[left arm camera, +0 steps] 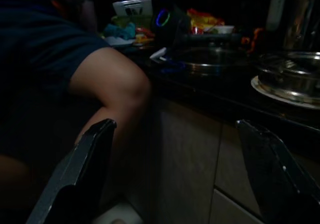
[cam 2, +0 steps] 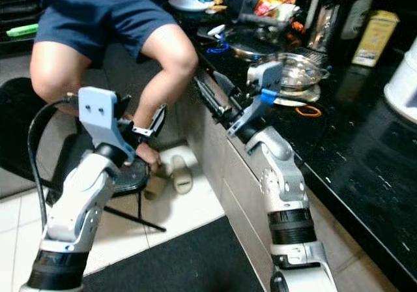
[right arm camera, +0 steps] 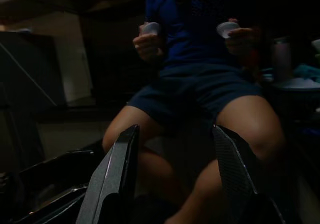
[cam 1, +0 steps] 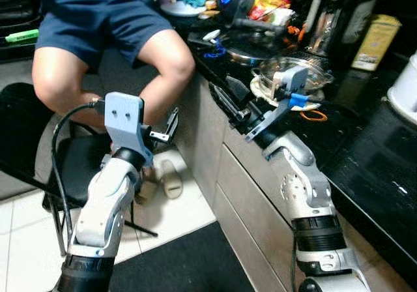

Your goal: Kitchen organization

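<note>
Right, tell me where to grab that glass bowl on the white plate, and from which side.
Take the glass bowl by its near rim, coming from above on the counter-edge side. It sits upright on the white plate with an open top, and the right claw, fingers open, is already closest there. The far side is crowded.

Home kitchen, crowded counter.
A black stone countertop (cam 1: 365, 168) over grey cabinet fronts (cam 1: 244, 188) carries a glass bowl (cam 1: 294, 75), pans and food packets; tiled floor (cam 1: 26, 240).
</note>
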Tool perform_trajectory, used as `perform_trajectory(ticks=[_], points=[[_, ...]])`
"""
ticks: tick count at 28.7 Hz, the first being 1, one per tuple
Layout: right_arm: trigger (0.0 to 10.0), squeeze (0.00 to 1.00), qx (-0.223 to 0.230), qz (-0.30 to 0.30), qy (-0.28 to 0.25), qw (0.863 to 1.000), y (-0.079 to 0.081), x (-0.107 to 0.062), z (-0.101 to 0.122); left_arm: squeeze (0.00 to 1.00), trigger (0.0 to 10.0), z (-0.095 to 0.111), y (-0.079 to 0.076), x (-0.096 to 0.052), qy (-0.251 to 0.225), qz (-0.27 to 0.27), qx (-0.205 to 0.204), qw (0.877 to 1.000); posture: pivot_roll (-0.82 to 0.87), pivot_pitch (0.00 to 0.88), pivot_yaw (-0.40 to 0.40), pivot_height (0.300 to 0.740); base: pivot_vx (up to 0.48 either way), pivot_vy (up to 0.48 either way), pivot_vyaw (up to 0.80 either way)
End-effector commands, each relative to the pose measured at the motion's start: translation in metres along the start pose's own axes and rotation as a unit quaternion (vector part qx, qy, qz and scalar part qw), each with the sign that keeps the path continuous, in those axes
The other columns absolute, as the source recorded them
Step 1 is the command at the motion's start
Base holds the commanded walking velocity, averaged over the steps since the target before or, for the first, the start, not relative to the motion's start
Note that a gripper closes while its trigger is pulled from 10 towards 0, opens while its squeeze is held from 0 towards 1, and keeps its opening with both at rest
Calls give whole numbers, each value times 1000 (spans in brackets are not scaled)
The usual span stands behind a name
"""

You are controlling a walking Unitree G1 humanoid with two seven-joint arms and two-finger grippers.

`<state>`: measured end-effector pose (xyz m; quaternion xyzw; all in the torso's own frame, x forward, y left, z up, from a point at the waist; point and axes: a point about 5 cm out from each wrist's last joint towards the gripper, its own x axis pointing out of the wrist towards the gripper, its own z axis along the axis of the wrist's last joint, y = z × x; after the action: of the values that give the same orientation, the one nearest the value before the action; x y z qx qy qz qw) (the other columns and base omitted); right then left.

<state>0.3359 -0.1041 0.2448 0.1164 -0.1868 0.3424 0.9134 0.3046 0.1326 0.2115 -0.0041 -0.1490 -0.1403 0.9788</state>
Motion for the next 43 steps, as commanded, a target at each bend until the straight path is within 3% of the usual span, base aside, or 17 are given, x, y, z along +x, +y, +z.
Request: perform_trajectory(ticks=[1, 10, 20, 24, 30, 34, 43], points=[[10000, 0, 4, 2, -13, 1000, -1, 0, 7, 0, 10000, 0, -3, 0, -1, -9, 1, 1000, 40, 11, -28, 740, 409, 0, 0], [10000, 0, 24, -5, -26, 999, -3, 2, 13, 0, 10000, 0, -6, 1, -3, -14, -3, 1000, 39, 7, -28, 740, 392, 0, 0], [10000, 0, 73, -13, -60, 995, -8, 0, 26, 0, 10000, 1, -9, 1, -8, -22, -19, 1000, 40, 18, -25, 740, 51, 0, -764], [10000, 0, 107, -20, -101, 989, -14, -2, 41, 0, 10000, 1, -13, 1, -8, -31, -24, 999, 37, 21, -23, 740, 0, 0, -763], [10000, 0, 116, -19, -116, 986, -19, -4, 50, 0, 10000, 1, -14, 1, -8, -38, -25, 999, 36, 23, -22, 740, 0, 0, -764], [10000, 0, 30, -6, -53, 998, -15, -9, 40, 0, 10000, 0, -17, 0, -6, -46, -24, 999, 36, 24, -23, 740, 0, 0, -759], [10000, 0, 3, -6, 35, 999, 0, -26, 1, 0, 10000, -6, -6, -14, 9, -23, -2, 1000, 35, 37, -23, 740, 0, 0, -137]])
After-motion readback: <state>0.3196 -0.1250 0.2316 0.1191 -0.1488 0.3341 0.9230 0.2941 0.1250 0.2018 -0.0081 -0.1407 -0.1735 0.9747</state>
